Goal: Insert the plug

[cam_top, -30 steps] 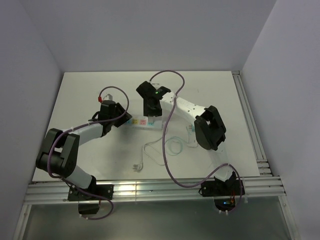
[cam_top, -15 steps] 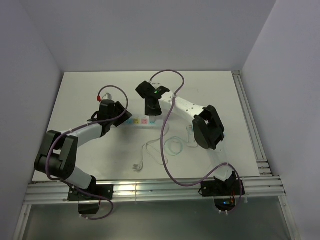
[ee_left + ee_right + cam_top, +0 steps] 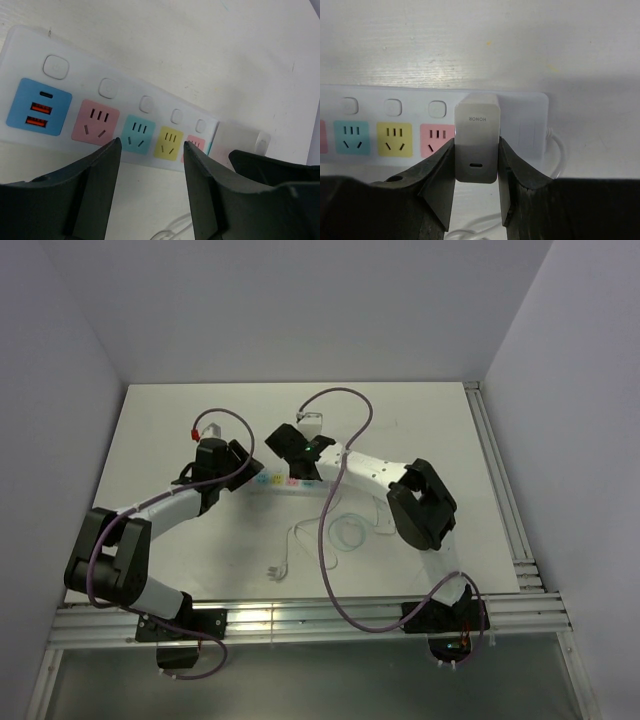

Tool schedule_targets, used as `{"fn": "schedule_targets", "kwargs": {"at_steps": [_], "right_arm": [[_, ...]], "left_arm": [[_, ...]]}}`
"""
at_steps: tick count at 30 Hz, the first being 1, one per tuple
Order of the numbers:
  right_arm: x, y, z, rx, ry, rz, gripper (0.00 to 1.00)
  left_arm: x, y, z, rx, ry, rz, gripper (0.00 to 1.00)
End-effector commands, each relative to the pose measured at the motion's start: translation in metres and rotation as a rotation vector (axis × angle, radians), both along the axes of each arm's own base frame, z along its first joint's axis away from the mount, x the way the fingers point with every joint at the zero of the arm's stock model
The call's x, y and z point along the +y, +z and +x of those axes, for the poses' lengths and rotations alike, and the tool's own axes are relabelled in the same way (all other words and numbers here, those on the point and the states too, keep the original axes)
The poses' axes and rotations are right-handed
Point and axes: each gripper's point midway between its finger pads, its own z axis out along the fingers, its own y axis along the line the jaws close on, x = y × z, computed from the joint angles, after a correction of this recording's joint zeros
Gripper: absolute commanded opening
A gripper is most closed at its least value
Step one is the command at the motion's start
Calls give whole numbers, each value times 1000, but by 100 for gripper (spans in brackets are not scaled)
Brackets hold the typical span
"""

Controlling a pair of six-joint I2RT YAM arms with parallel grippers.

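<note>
Right hand (image 3: 476,146) clamped on the silver-white rectangular charger plug (image 3: 476,132), black fingers tight against both its sides.
Plug stands on the long white plastic power strip (image 3: 522,127), at the strip's 3 o'clock end in the right wrist view, a pink socket (image 3: 437,140) just at its 9 o'clock. Right arm (image 3: 420,505) reaches from its base at 5 o'clock to the middle of the worktop (image 3: 430,430), elbow folded. Left hand (image 3: 151,146) hangs over the strip, fingers apart, holding nothing.
</note>
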Motion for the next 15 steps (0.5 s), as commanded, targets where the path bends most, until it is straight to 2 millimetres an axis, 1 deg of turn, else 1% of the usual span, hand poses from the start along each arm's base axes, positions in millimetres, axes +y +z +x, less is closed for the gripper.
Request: {"fn": "schedule_targets", "kwargs": {"at_steps": [1, 3, 4, 5, 6, 8, 9, 10, 12, 13, 15], "right_arm": [[-8, -80, -33, 224, 35, 4, 0], [-13, -71, -24, 230, 38, -1, 0], [-14, -72, -23, 250, 62, -20, 0], [-11, -65, -23, 282, 79, -8, 0], [-12, -64, -23, 301, 94, -3, 0], [-19, -61, -17, 312, 98, 9, 0], [-20, -63, -19, 332, 106, 13, 0], [-25, -71, -19, 355, 108, -13, 0], [-33, -77, -20, 370, 100, -77, 0], [-35, -86, -23, 388, 104, -105, 0], [-38, -94, -28, 410, 116, -137, 0]], "left_arm": [[4, 17, 2, -51, 20, -8, 59], [4, 21, 2, -58, 18, -12, 59], [4, 21, 2, -57, 18, -10, 59], [4, 22, 2, -57, 16, -9, 59], [3, 23, 2, -56, 13, -11, 59], [3, 26, 1, -62, 13, -17, 59], [4, 25, 1, -63, 15, -16, 59], [4, 25, 1, -64, 15, -16, 59], [5, 25, 0, -63, 21, -15, 59], [5, 24, -1, -61, 20, -16, 59], [6, 25, -2, -67, 21, -23, 59]]}}
